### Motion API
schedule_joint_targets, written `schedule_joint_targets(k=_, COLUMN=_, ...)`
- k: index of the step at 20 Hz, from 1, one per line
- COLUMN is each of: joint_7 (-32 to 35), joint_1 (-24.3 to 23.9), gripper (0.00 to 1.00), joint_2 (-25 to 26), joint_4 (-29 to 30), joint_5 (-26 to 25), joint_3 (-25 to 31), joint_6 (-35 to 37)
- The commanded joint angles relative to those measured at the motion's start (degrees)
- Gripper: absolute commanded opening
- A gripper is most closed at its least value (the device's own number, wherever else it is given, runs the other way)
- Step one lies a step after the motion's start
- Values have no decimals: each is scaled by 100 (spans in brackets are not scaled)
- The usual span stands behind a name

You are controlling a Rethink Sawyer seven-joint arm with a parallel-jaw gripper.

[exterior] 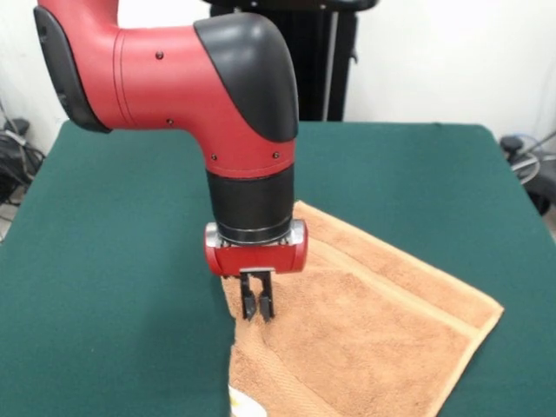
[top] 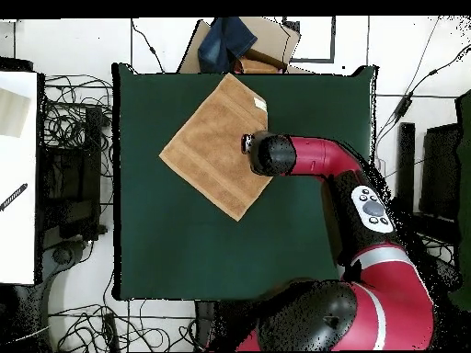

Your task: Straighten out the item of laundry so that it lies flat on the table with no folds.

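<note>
- Green felt covers the bench (exterior: 104, 261), and white floor tiles and cable clutter ring it in the overhead view.
- We see the towel (exterior: 373, 321) lying as a diamond on the bench; from above it sits toward twelve o'clock of the green top, one corner close to the far edge.
- We read the towel (top: 213, 147) as nearly spread already: its outline looks square but for one corner and its woven bands run straight, though the three o'clock corner in the overhead view is folded in.
- In the front view a small white-yellow tag (exterior: 240, 401) shows at the towel's six o'clock edge.
- Just above the cloth hangs the hand (exterior: 257, 306), over the towel's nine o'clock edge in the front view; its two dark fingers (exterior: 249, 304) stand close together with only a thin gap and pinch the towel's edge.
- To do this step well, we judge, the hand should hold only the top layer at that edge, lift little, and draw outward toward nine o'clock so any tuck unrolls without dragging the whole cloth.
- We would keep the pull low and slow; terry grips felt, so a hasty drag could bunch it.
</note>
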Motion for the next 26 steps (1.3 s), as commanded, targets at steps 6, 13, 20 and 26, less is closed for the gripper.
schedule_joint_targets(k=6, joint_7=-969, joint_1=-320, gripper=0, joint_2=-295, joint_4=-111, joint_5=-153, joint_3=293, joint_6=1101)
schedule_joint_targets(k=13, joint_7=-1078, joint_1=-462, gripper=0, joint_2=-887, joint_4=215, joint_5=-168, joint_3=322, joint_6=1425)
schedule_joint_targets(k=20, joint_7=-1195, joint_1=-653, gripper=0, joint_2=-997, joint_4=342, joint_5=-202, joint_3=439, joint_6=1476)
schedule_joint_targets(k=26, joint_7=-1282, joint_1=-814, gripper=0, joint_2=-905, joint_4=374, joint_5=-242, joint_3=527, joint_6=1398)
